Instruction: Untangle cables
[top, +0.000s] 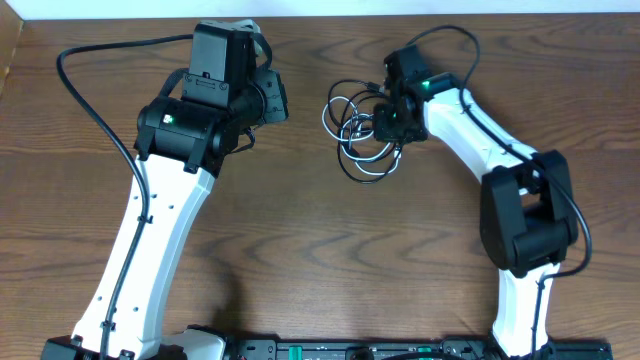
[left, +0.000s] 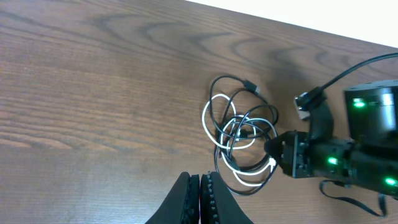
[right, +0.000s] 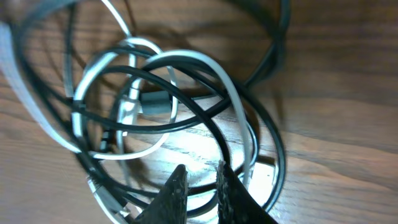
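The cables (top: 360, 132) lie in one loose tangle on the brown wood table (top: 300, 260), near its far edge and a little right of the middle. The black cable (right: 281, 37) and the white cable (right: 233, 93) loop through each other several times, flat on the wood. A small dark plug (right: 155, 102) sits in the heart of the knot.

Your right fingers (right: 181, 190) are down on the tangle's right-hand side. In the right wrist view the two tips point into the loops with only a narrow slit between them. Black and white strands cross just ahead of the tips and pass under them. You cannot tell from any view whether a strand is pinched in that slit or only lies beneath it. From above, the right arm (top: 470, 125) reaches in from the table's right side, and its head covers the tangle's right edge.

Your left fingers (left: 194, 194) are clenched together on nothing. They hang above bare wood, well apart from the cables and on their left. In the left wrist view the tangle lies ahead of the tips and touches neither. From above, the left arm (top: 150, 240) stretches from the near-left corner toward the far edge, ending left of the cables with a stretch of table between.
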